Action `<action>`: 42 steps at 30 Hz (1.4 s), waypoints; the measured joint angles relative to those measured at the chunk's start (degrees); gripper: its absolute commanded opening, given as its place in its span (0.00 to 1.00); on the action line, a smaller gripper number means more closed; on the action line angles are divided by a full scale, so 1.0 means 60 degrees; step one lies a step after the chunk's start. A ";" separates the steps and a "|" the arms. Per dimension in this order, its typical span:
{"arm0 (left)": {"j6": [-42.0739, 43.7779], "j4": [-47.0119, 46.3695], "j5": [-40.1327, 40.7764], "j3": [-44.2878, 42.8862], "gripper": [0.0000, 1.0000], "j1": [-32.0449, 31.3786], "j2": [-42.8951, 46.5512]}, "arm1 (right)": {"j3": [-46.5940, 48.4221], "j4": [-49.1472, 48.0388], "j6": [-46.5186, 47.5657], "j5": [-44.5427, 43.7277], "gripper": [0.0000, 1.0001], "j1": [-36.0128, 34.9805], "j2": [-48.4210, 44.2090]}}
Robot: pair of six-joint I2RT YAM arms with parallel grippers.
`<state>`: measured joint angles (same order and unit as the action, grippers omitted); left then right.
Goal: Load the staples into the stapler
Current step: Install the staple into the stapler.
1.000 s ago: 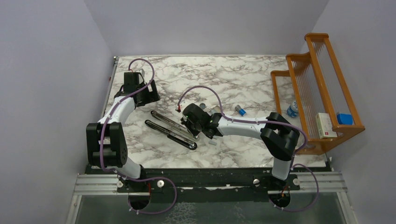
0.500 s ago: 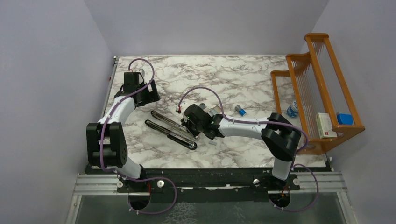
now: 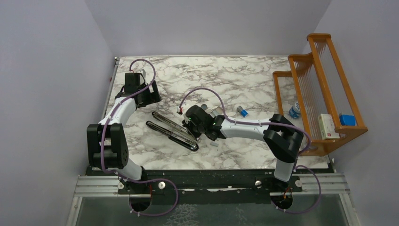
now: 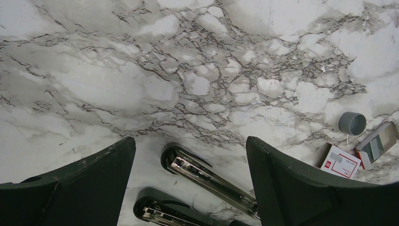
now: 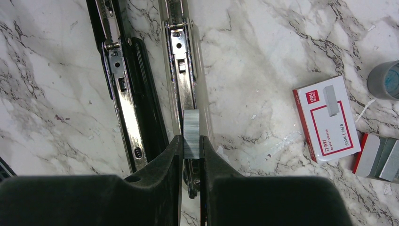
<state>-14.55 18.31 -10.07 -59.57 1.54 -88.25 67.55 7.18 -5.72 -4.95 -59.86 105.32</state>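
A black and a grey stapler (image 3: 171, 129) lie opened flat on the marble table, side by side. In the right wrist view the black stapler (image 5: 123, 84) is on the left and the grey one on the right. My right gripper (image 5: 191, 143) is shut on a short silvery strip of staples (image 5: 191, 129) and holds it right over the grey stapler's near end. My left gripper (image 4: 190, 155) is open and empty, above the staplers' far ends (image 4: 188, 167).
The white-and-red staple box (image 5: 327, 117) and its open tray (image 5: 381, 157) lie right of the staplers. A grey cap (image 5: 386, 80) is beside them. A little blue-and-white cylinder (image 3: 242, 111) and a wooden rack (image 3: 320, 89) are at the right.
The right gripper has shifted very slightly over the grey stapler with the staple strip in it. The left arm has not moved.
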 measured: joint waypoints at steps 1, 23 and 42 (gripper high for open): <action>0.0004 0.0000 0.0000 0.0000 0.90 0.0000 0.0000 | 0.0000 0.0004 0.0000 0.0015 0.01 0.0000 0.0004; 0.0033 -0.0004 0.0000 0.0000 0.90 0.0000 0.0000 | 0.0590 0.0481 -0.0022 0.0124 0.01 0.0004 0.0404; 0.0033 -0.0004 0.0000 0.0000 0.90 0.0000 0.0000 | 0.0601 0.0597 -0.0452 -0.0324 0.01 -0.0015 0.0415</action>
<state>-14.35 18.28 -10.07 -59.57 1.54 -88.25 71.16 10.76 -8.43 -6.90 -59.94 107.81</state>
